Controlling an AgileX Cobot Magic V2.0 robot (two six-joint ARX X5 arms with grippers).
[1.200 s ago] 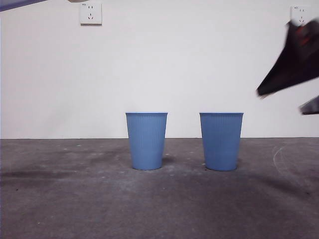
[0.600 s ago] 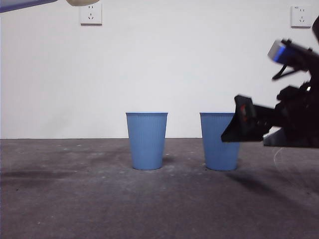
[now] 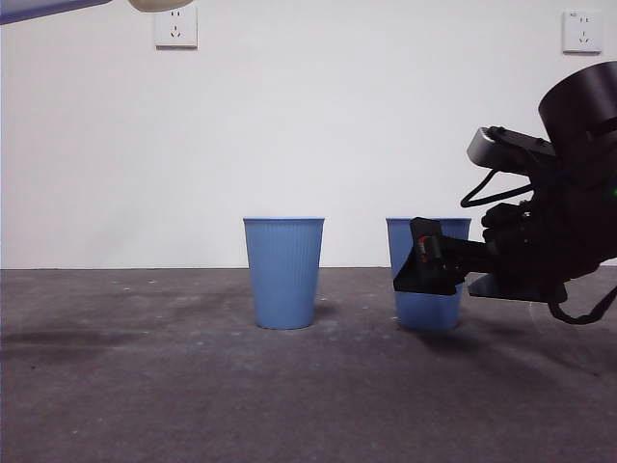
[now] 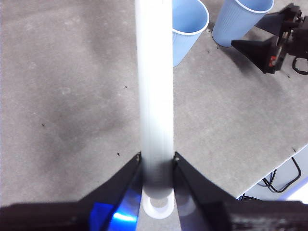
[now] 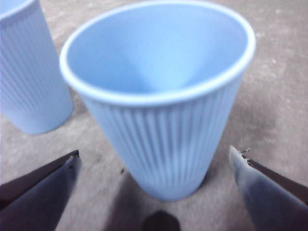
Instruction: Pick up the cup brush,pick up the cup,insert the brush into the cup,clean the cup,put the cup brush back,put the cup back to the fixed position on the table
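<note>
The cup (image 5: 166, 108) stands upright on the table (image 3: 193, 395), and the right gripper (image 5: 156, 166) is right up on it, jaws spread wide either side, not touching. Beyond sits the second cup (image 3: 283, 272). Up high, the left gripper (image 4: 157, 166) is clamped on the cup brush (image 4: 154, 86).

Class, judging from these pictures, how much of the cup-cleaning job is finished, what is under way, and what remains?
Done: the left pincer is shut on the cup brush. Under way: the right pincer is open around the cup, which stands on the table. Left: lifting the cup, inserting the brush, cleaning, returning both.
</note>
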